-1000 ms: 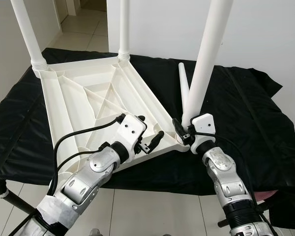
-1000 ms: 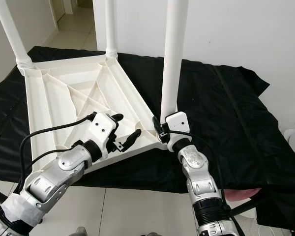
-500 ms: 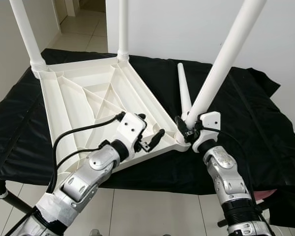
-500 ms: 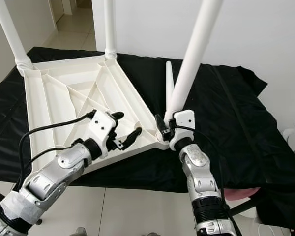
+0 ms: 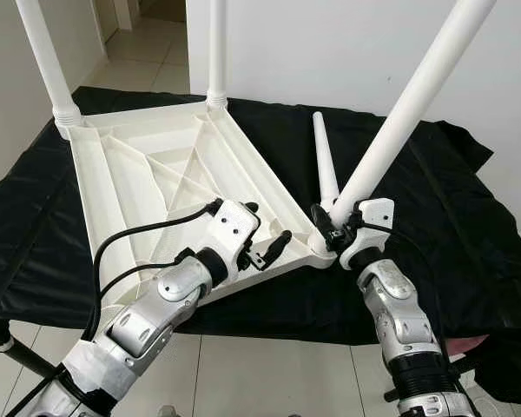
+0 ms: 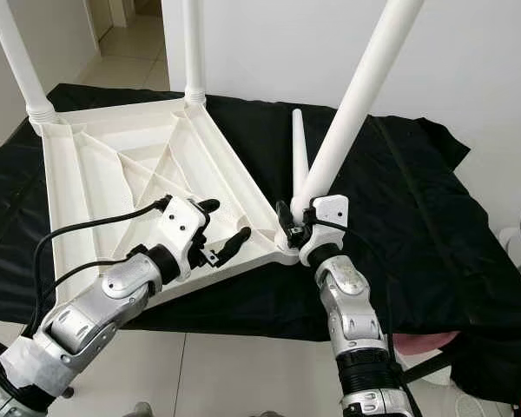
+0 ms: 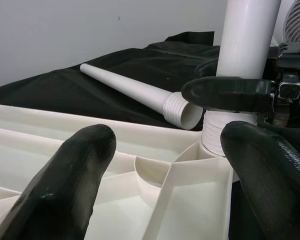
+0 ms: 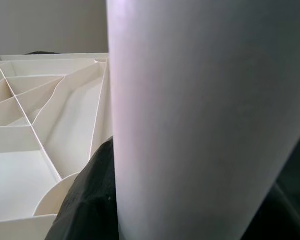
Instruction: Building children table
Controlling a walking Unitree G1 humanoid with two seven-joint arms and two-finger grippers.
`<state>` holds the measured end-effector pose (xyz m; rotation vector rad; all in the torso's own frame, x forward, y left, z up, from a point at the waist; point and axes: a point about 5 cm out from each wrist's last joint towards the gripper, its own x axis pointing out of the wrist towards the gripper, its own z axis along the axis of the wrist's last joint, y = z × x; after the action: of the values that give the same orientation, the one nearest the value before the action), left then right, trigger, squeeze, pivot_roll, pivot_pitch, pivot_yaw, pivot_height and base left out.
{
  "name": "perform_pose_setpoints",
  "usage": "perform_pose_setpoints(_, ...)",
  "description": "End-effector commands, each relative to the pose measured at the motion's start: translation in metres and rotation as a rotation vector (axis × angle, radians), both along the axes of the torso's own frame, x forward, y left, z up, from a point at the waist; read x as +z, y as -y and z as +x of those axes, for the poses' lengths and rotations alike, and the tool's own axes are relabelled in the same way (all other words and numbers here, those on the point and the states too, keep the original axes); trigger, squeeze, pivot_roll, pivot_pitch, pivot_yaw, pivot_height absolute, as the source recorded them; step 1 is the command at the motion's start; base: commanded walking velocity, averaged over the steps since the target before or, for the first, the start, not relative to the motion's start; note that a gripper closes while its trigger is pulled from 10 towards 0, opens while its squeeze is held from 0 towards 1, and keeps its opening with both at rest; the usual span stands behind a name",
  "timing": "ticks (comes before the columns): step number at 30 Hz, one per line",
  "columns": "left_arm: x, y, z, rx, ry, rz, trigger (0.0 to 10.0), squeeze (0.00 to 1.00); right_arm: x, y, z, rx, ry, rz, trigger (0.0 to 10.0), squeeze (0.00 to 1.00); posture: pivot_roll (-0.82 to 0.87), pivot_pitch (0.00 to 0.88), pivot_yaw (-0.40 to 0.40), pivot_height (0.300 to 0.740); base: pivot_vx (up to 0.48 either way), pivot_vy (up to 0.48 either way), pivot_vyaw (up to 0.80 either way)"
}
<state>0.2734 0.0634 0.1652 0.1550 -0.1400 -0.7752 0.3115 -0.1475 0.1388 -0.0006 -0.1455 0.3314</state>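
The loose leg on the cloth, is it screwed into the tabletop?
No, the loose leg lies flat on the black cloth, beside the tabletop, its threaded end open.

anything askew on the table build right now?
Yes: the white plastic leg gripped by the right gripper leans steeply away from the upturned white tabletop, while the two far corner legs stand upright. A fourth leg lies loose on the black cloth.
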Motion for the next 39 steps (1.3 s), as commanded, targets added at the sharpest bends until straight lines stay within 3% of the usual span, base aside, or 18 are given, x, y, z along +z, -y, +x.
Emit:
perform_pose_setpoints(1,0.002,0.011,-0.013,-0.296,0.001,0.048,10.0,0.00,-0.020,0.000,-0.005,0.004,-0.080,-0.042,10.0,0.00,0.04,0.044,-0.060,0.740,0.000,0.000,0.00)
perform_pose_setpoints(9,0.003,0.010,-0.013,-0.291,0.003,0.047,10.0,0.00,-0.021,-0.009,-0.017,0.075,0.002,-0.108,10.0,0.00,0.04,0.047,-0.063,0.740,0.000,0.000,0.00)
perform_pose_setpoints(14,0.003,0.010,-0.013,-0.291,0.005,0.047,10.0,0.00,-0.026,-0.002,-0.021,0.035,-0.003,-0.001,10.0,0.00,0.04,0.048,-0.061,0.740,0.000,0.000,0.00)
perform_pose_setpoints(18,0.004,0.010,-0.013,-0.292,0.006,0.049,10.0,0.00,-0.031,0.001,-0.021,0.015,-0.018,0.014,10.0,0.00,0.04,0.049,-0.058,0.740,0.000,0.000,0.00)
perform_pose_setpoints(27,0.005,0.010,-0.012,-0.297,0.008,0.055,10.0,0.00,-0.027,0.003,-0.004,-0.021,-0.114,-0.064,10.0,0.00,0.04,0.052,-0.052,0.740,0.000,0.000,0.00)
perform_pose_setpoints(39,0.006,0.009,-0.013,-0.292,0.012,0.053,10.0,0.00,-0.027,0.001,-0.002,0.028,-0.159,-0.065,10.0,0.00,0.04,0.054,-0.055,0.740,0.000,0.000,0.00)
